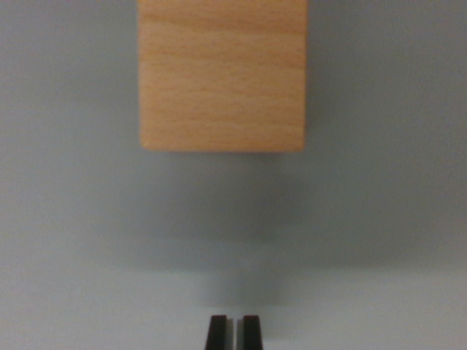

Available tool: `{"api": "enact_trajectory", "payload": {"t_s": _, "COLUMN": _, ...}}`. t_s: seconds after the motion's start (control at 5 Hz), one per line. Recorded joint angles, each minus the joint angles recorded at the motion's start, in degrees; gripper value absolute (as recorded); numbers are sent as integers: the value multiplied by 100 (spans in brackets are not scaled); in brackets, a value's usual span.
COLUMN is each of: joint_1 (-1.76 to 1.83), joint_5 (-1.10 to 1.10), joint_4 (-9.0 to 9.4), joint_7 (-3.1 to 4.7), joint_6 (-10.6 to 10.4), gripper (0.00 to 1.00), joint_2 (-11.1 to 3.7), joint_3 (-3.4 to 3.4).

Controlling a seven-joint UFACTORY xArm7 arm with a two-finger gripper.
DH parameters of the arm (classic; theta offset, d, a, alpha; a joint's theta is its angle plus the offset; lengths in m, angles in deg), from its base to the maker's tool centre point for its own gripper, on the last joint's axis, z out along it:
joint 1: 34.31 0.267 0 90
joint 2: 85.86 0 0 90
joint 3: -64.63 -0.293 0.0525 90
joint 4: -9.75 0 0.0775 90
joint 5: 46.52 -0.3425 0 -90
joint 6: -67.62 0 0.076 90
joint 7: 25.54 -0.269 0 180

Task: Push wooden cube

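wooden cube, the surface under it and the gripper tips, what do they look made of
Wooden cube: light, unpainted wood, likely beech or similar; fine horizontal grain lines show, and the finish is matte.
Surface: smooth, plain grey-blue, no texture visible; could be laminate, painted board or a mat, the look leaves it open.
Gripper: two dark, almost black fingertips, close together, matte; perhaps plastic or rubber, too blurred to tell.
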Motion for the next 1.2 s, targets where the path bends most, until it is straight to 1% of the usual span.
{"api": "enact_trajectory", "payload": {"t_s": 0.2, "joint_1": 3, "joint_5": 3, "joint_4": 35, "joint_7": -8, "joint_6": -40, "gripper": 0, "joint_2": -5, "joint_3": -2}}
{"api": "enact_trajectory", "payload": {"t_s": 1.0, "joint_1": 3, "joint_5": 3, "joint_4": 42, "joint_7": -10, "joint_6": -48, "gripper": 0, "joint_2": -6, "joint_3": -2}}
{"api": "enact_trajectory", "payload": {"t_s": 1.2, "joint_1": 3, "joint_5": 3, "joint_4": 42, "joint_7": -10, "joint_6": -48, "gripper": 100, "joint_2": -6, "joint_3": -2}}
